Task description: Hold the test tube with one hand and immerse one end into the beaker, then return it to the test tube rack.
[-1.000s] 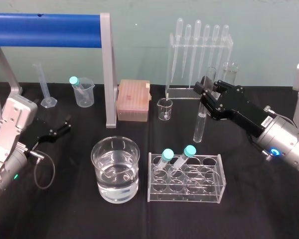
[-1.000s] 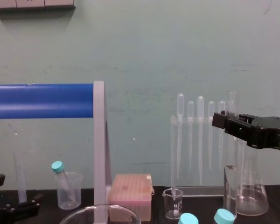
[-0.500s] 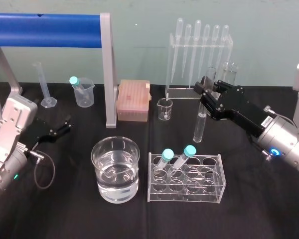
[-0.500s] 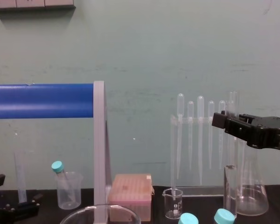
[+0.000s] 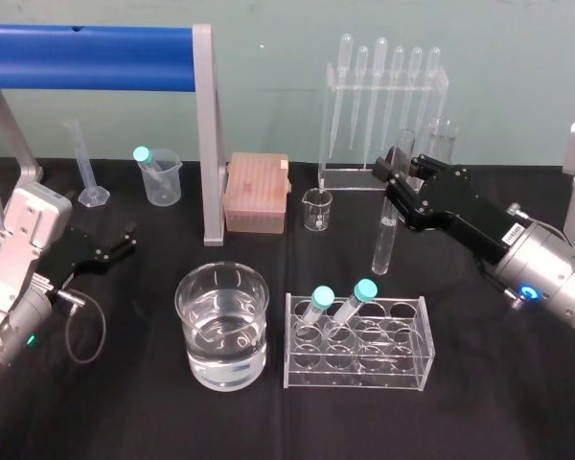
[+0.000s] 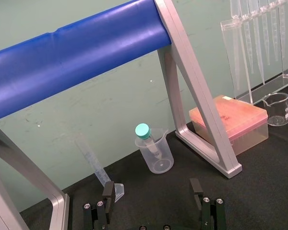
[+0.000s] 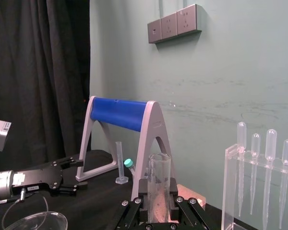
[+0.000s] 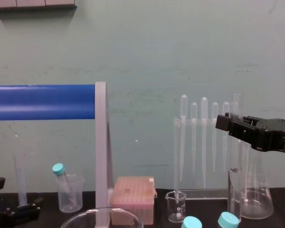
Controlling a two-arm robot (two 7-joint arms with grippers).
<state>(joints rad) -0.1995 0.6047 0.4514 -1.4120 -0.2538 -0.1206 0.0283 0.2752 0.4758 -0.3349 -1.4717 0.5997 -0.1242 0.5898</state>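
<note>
One test tube (image 5: 384,241), perhaps six pipettes (image 5: 379,88)

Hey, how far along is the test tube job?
Done: the test tube is out of the test tube rack. In hand: the right gripper holds it upright, jaws shut. Left, apparently: dipping into the beaker, then re-racking. The left gripper sits parked.

We see a black-covered table (image 5: 498,402). Taking its middle as the dial, the water-filled beaker (image 5: 222,331) stands at seven o'clock. A low clear rack (image 5: 402,359) stands at five and a pink box (image 5: 256,196) at twelve. The tall pipette rack (image 5: 355,178) is at one, and a cloudy plastic beaker (image 5: 160,182) at ten. What looks like a flask (image 5: 443,139) stands at two.
</note>
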